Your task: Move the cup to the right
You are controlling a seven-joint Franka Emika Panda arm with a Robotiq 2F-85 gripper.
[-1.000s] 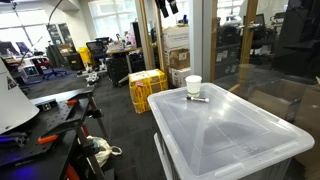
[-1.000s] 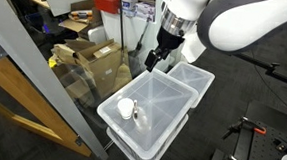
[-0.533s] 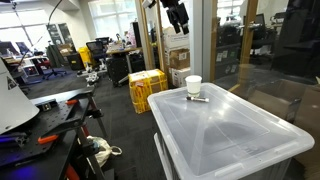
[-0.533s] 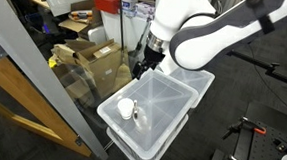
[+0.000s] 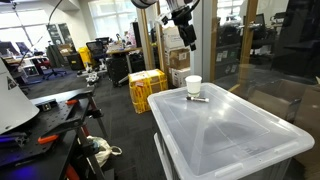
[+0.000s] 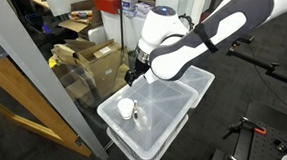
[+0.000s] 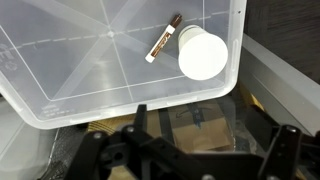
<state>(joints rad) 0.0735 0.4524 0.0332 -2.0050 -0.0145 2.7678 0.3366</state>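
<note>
One white cup stands upright near a corner of the counter, which is a clear plastic bin lid. Dark marker lies flat just beside the cup. Hand hovers well above the cup; the wrist view shows its fingers spread wide, holding nothing.

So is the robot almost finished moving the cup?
Not really. Nothing looks done yet: the cup stands near a corner of the clear bin lid, next to the pen, and nothing touches it. In hand: the gripper hangs high in the air near that end of the lid, open and empty. Left to do: come down, grab the cup, carry it right and set it down.
</note>
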